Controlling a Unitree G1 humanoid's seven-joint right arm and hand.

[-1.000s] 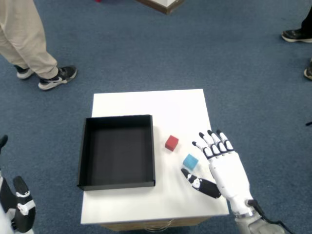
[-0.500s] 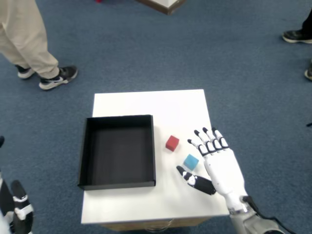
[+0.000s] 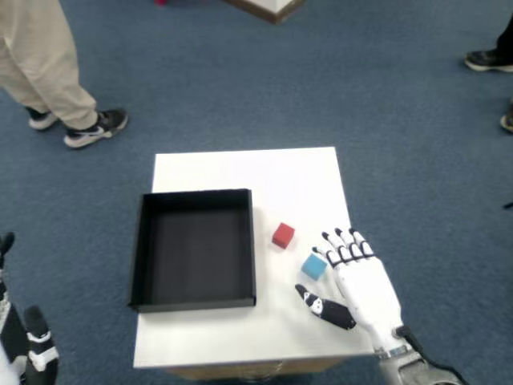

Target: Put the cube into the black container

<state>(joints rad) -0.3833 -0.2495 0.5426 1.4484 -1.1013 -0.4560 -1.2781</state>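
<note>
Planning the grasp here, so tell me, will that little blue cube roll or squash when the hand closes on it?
The blue cube has flat faces, so it should slide rather than roll. It looks small and probably light; the right hand, open beside it, could nudge it away. Stiffness can't be judged.

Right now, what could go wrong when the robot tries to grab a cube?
The right hand is open, its fingers right beside the blue cube; a bump could push it away instead of catching it. The red cube sits close by, so it might get knocked too. The hand is also near the white table edge, where a nudged cube could fall onto the carpet.
</note>
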